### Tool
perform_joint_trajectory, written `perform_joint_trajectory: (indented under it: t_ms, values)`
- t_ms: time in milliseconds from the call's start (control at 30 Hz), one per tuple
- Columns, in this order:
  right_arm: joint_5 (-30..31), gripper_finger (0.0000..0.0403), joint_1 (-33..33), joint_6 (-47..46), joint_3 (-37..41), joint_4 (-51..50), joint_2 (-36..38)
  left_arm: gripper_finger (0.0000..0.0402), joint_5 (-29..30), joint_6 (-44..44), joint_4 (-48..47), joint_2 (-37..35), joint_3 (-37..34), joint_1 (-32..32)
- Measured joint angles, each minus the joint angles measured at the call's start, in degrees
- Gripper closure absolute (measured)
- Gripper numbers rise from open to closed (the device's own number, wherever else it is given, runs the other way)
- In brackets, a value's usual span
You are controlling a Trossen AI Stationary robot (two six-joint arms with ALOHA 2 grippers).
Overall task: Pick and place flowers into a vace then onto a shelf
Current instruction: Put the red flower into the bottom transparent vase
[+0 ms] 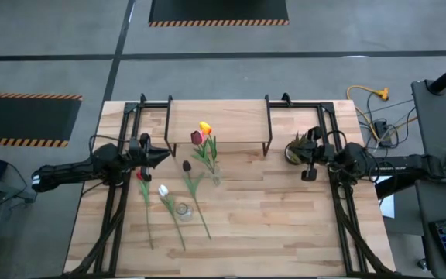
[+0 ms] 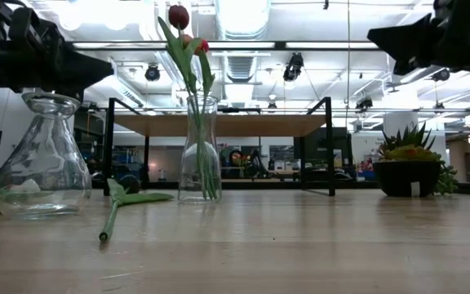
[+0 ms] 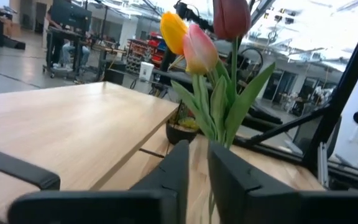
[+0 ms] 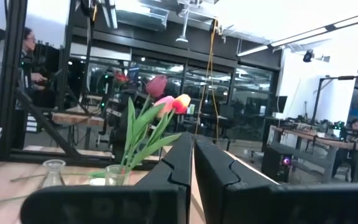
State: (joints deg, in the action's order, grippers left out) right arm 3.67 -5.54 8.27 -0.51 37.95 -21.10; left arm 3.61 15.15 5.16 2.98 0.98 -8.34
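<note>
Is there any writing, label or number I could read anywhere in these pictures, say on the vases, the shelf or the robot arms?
None can be read.
The glass vase with three tulips and the empty vase carry no label.
The shelf and the potted plant show no print.
Any signs in the room behind are too blurred to read.

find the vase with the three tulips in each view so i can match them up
high view: vase with tulips, table centre, in front of the shelf.
low view: centre-left, shelf behind.
left wrist view: only its tulips, centre.
right wrist view: lower left.
Shared landmark: the tulip heads.
</note>
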Motion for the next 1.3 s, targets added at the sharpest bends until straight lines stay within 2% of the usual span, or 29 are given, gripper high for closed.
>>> perform_joint_trajectory:
  t_ms: [167,300,433,567,767,867,967,1133,1300]
  values:
    - [1.73,0.0394,0.0,1.67,0.0,1.24,-0.02,0.029,-0.05,-0.03,-0.67,0.0,-0.01,0.0]
    - [4.06,0.0394,-0.05,5.53,0.0,3.72,-0.02,0.0261,-0.11,0.98,-0.64,0.0,0.56,0.0]
    - [4.22,0.0394,-0.15,9.17,0.0,8.74,-0.02,0.0256,-0.1,7.23,-0.45,0.02,2.46,0.02]
    - [6.31,0.0394,-0.15,8.89,-0.02,12.11,-0.02,0.0256,0.05,12.98,-0.13,0.01,5.82,0.02]
    - [10.98,0.0394,-0.15,12.63,-0.02,12.0,-0.11,0.0256,4.45,21.36,-2.59,1.57,10.61,0.02]
    - [14.05,0.0394,-0.14,12.74,-0.02,11.89,-0.12,0.0256,4.47,25.69,-9.06,4.38,14.4,0.0]
    - [15.03,0.0394,-0.14,12.76,-0.02,11.73,-0.12,0.0256,4.45,29.25,-20.06,8.71,19.77,0.02]
    - [15.03,0.0394,-0.13,12.74,-0.02,11.56,-0.65,0.0256,4.45,34.14,-37.24,19.07,29.68,0.02]
    - [15.04,0.0394,-0.11,11.84,-0.02,11.0,-1.78,0.0256,3.99,38.59,-48.88,30.08,37.46,0.04]
